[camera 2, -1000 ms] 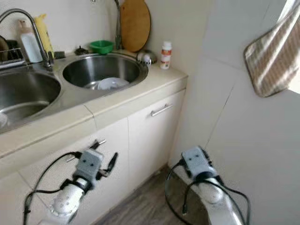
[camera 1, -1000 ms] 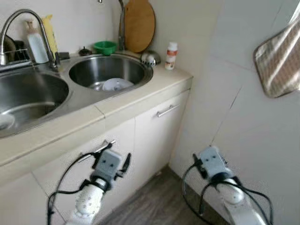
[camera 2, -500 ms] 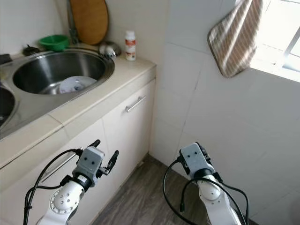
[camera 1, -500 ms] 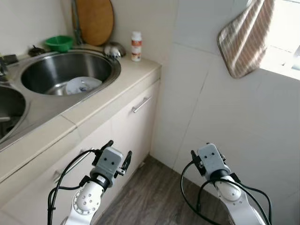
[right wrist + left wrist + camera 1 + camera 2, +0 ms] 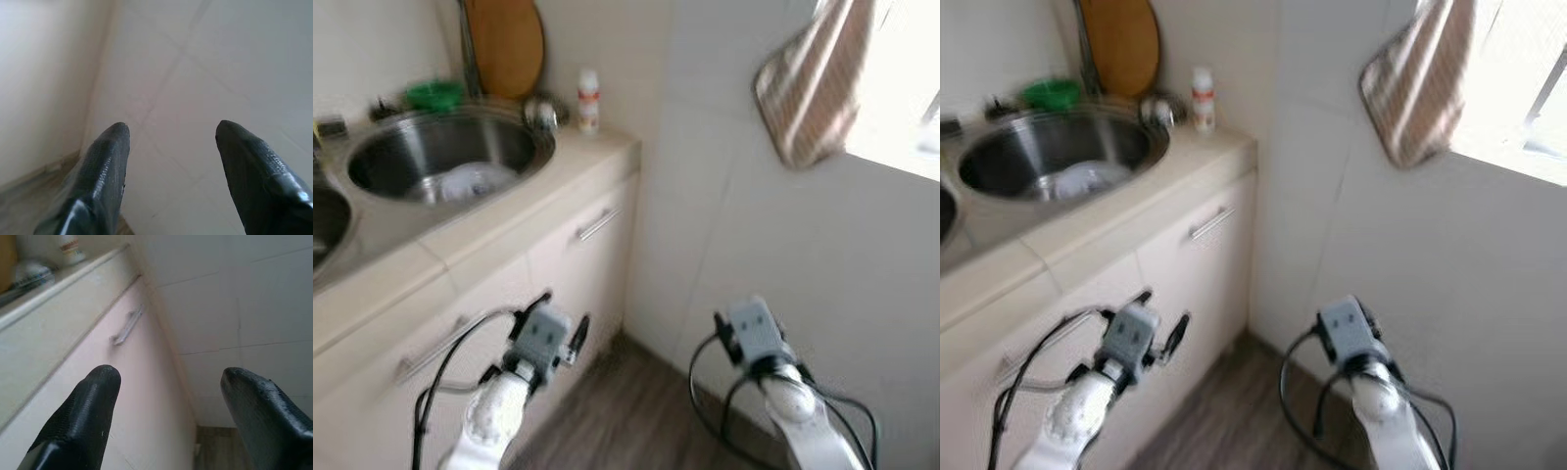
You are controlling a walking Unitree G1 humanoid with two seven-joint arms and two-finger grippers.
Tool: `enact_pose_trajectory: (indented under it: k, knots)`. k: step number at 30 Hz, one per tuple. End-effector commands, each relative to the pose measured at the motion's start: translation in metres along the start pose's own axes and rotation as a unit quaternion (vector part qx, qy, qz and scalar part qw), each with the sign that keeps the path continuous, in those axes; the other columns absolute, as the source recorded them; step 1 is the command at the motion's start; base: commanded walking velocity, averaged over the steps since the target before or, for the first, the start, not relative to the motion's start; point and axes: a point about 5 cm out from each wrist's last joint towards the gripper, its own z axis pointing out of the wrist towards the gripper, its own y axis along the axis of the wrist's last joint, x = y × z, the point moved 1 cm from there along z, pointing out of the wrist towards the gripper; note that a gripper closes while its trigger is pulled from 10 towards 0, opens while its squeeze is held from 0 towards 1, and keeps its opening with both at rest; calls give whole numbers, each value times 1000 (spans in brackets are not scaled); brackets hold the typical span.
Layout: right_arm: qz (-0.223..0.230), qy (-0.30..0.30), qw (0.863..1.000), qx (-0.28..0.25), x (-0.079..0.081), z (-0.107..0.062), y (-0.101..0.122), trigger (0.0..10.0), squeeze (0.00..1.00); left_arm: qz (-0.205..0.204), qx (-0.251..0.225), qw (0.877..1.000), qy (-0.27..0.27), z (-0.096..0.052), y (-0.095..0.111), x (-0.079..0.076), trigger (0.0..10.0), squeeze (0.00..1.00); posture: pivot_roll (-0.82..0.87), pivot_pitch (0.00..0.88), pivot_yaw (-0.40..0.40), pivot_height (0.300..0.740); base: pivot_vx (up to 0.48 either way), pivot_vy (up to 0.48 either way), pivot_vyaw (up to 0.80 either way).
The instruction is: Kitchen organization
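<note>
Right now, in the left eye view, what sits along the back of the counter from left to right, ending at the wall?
Green bowl → wooden cutting board → small metal object → white bottle → striped cloth hanging on the tiled wall.

no readable text anywhere, white bottle [image 5: 589, 99] on the counter carries a reddish label (too blurred to make out)
</note>
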Motion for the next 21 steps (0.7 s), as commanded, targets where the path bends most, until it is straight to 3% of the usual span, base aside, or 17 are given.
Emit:
enact_pose_trajectory:
  k: [1,6,10,21]
  knots:
    - [7,-31,999,16,-16,-5,-8,10000,0,-4,-11,1000,-19,4,5,-10,10000,0,-4,0,4,740,0,-480,-800]
    - [2,-46,999,13,-20,-8,-7,10000,0,-4,-13,1000,-26,8,5,-11,10000,0,-18,0,16,740,0,-480,-800]
    - [2,-55,998,7,-23,-9,-5,10000,0,-7,-18,999,-32,9,6,-12,10000,0,-30,0,23,740,0,-159,-716]
    - [-1,-68,998,8,-30,-9,-4,10000,0,-18,-21,999,-35,11,6,-15,10000,0,-36,0,18,740,0,0,0]
